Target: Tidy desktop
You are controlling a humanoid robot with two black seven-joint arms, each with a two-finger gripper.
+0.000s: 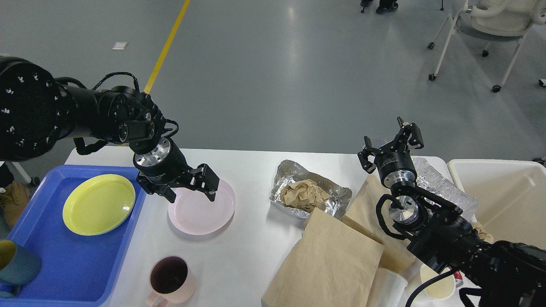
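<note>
The white desktop [251, 238] spans the lower half of the head view. On it lies a pink plate [202, 209], and my left gripper [192, 196] hangs open well above its left part. A pink mug [170, 279] stands nearer me. Crumpled brown paper on foil [305, 194] and flat brown paper bags [332, 260] lie right of centre. My right gripper [390, 143] is raised at the desk's far edge, open and holding nothing.
A blue tray [72, 264] at the left holds a yellow-green plate [99, 204] and a blue-grey cup [15, 266]. An off-white bin [507, 200] stands at the right. White paper cups [437, 283] sit under my right arm. A wheeled chair [490, 25] stands far back.
</note>
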